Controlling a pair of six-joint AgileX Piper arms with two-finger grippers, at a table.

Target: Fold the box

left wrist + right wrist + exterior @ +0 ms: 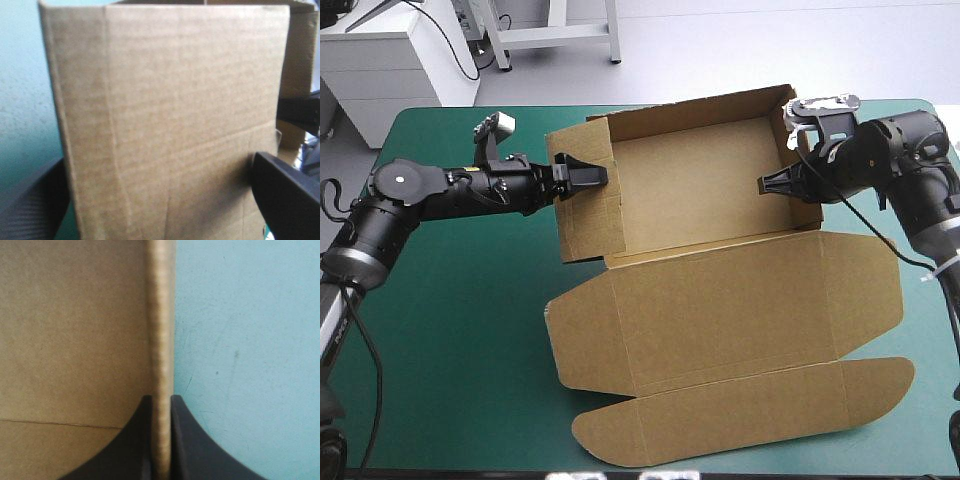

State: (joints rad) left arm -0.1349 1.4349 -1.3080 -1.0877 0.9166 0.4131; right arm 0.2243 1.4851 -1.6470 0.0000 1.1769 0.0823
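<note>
The brown box stands as an open tray at the table's far middle. Its lid lies flat toward the front edge. My left gripper is open against the tray's raised left wall. In the left wrist view that wall fills the space between the two spread fingers of the left gripper. My right gripper is at the tray's right wall. In the right wrist view the right gripper is shut on the upright edge of that wall, with the tray's inside on one side.
The lid's rounded tuck flap lies close to the table's front edge. Bare teal-green cover stretches to the left of the lid and under my left arm. A narrow strip of cover shows beyond the tray's right wall.
</note>
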